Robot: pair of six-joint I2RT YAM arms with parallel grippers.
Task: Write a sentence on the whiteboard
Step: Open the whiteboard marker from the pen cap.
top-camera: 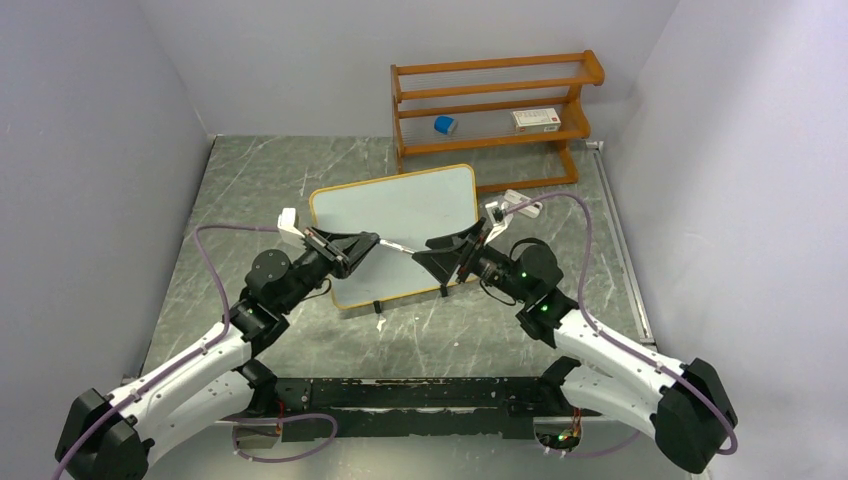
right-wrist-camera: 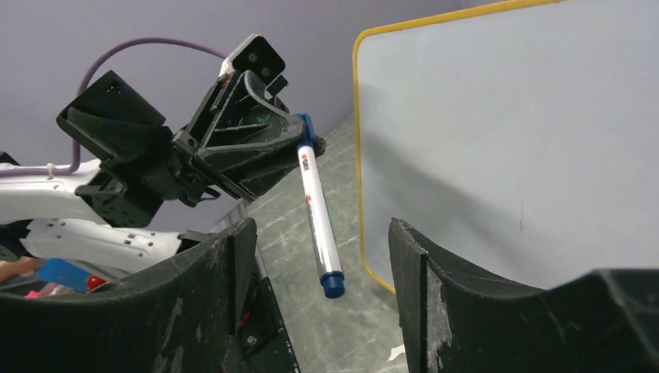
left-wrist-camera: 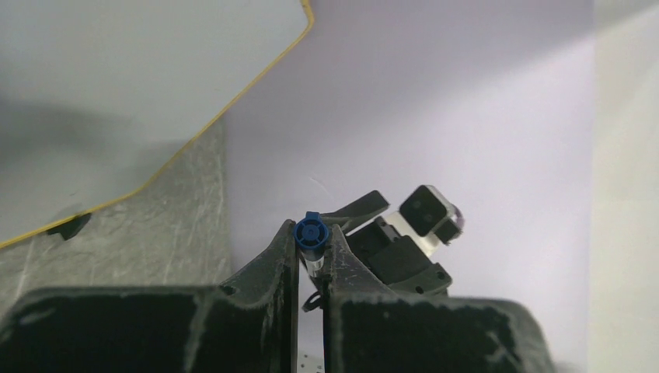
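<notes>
Marble table (top-camera: 300, 170), L fingers (left-wrist-camera: 272, 260) clamp marker (right-wrist-camera: 317, 203) by whiteboard (top-camera: 400, 205), R fingers (right-wrist-camera: 225, 272) spread, flanking it

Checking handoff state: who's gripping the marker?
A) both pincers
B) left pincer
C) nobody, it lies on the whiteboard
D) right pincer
B: the left pincer is shut on the blue end of the marker, while the right pincer stands wide open around its other end, not touching.
</notes>
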